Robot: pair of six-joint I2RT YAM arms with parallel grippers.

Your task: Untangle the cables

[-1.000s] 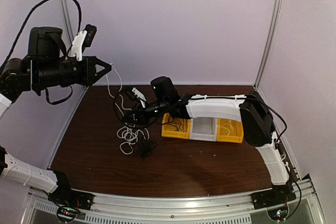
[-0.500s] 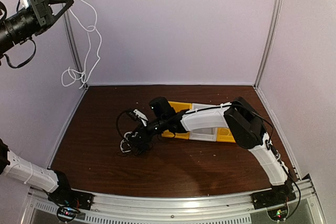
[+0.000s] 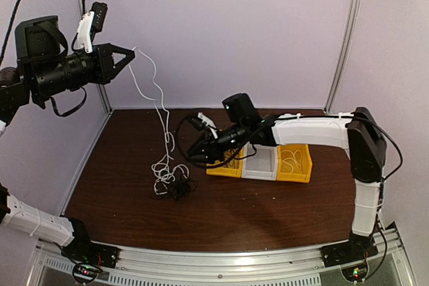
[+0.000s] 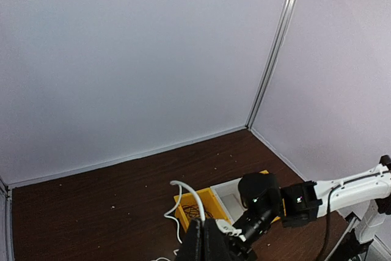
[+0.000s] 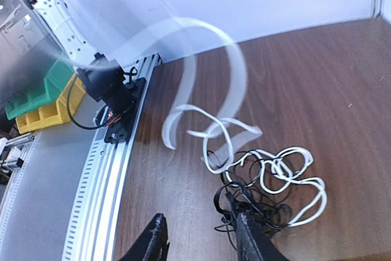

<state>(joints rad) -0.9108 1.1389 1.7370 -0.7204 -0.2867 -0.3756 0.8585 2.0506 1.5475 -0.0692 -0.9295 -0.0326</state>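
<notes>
The tabletop point(image 3: 268, 212) is showing dark wood grain under a soft sheen. The white cable point(image 5: 238, 74) is looking smooth and rubbery, the black cable point(image 3: 179, 190) thin and matt. The yellow bins point(image 3: 293, 177) are shining like moulded plastic, and the front rail point(image 3: 234, 263) is gleaming as ribbed bare metal.

No legible text, label, brand or number in any view. White cable point(image 3: 161, 108), yellow bins point(image 3: 293, 176), near rail point(image 3: 221, 259): surfaces plain or too blurred to read.
</notes>
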